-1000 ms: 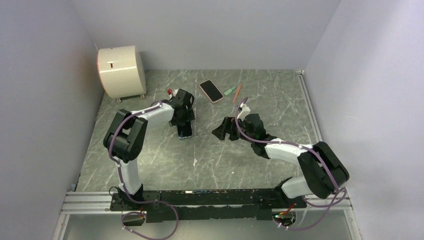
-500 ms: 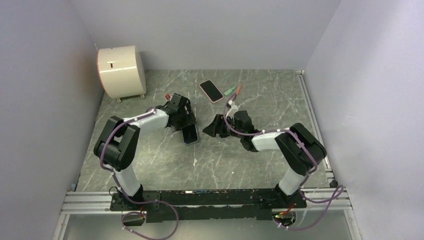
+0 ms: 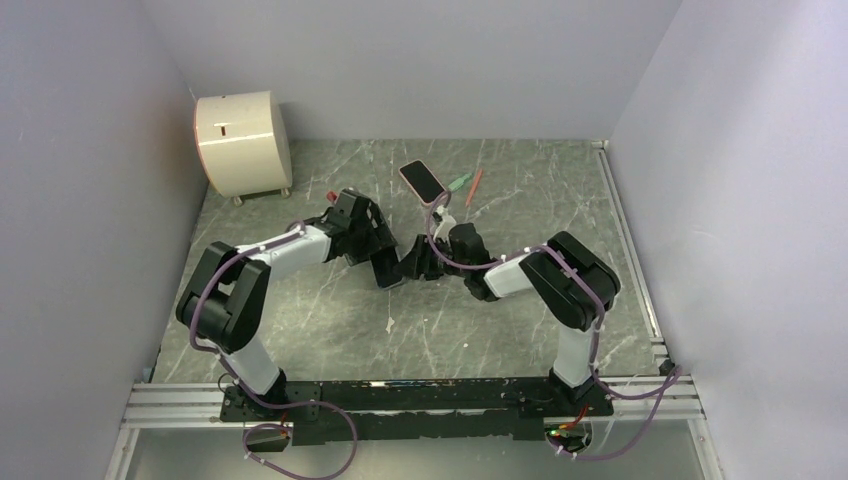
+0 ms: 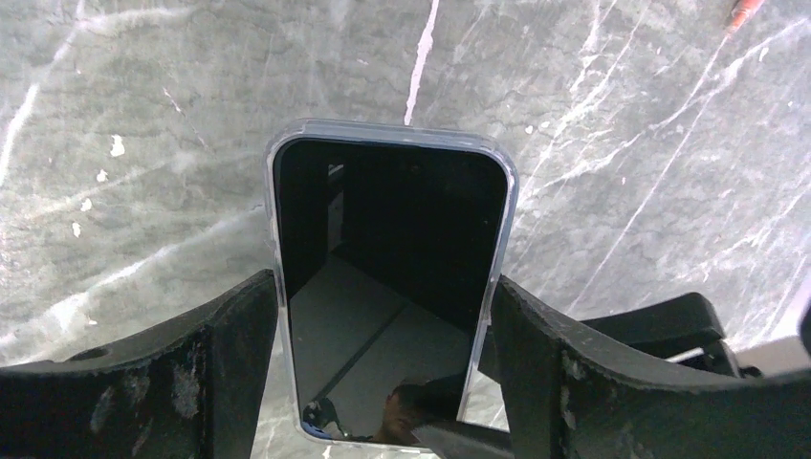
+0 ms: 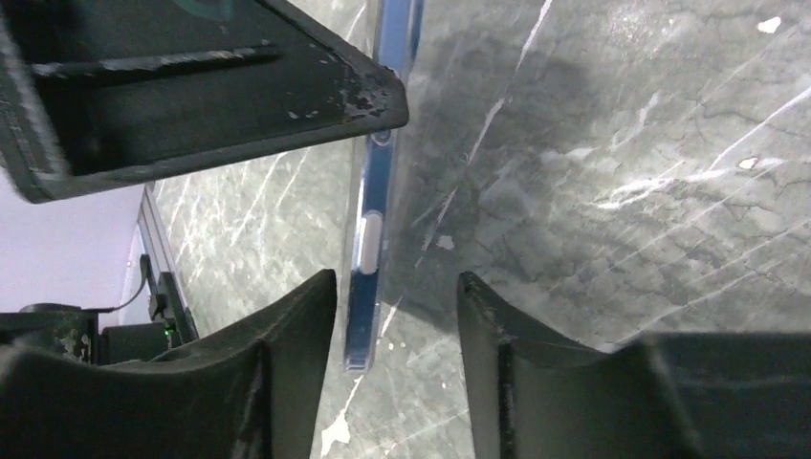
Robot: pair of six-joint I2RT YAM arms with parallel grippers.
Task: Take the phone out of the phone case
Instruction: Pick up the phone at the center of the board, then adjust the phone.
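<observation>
A black-screened phone [image 4: 390,287] in a clear case [image 4: 394,131] is held above the table. My left gripper [image 4: 385,320] is shut on its long sides. In the top view the phone [image 3: 388,270] hangs tilted below the left gripper [image 3: 378,255] at the table's middle. My right gripper [image 3: 413,263] is open and right beside it. In the right wrist view the phone's blue edge [image 5: 368,251] stands between the right gripper's [image 5: 397,287] open fingers, close to the left one, with no contact visible. The left gripper's finger [image 5: 191,86] shows above.
A second phone with a pink rim [image 3: 423,181] lies on the table behind the grippers. A green pen [image 3: 459,183] and a red pen [image 3: 474,186] lie beside it. A cream cylindrical box [image 3: 243,142] stands at the back left.
The left gripper has carried the phone to the right and slightly nearer. The right gripper has moved left until its open fingers straddle the phone's edge.
</observation>
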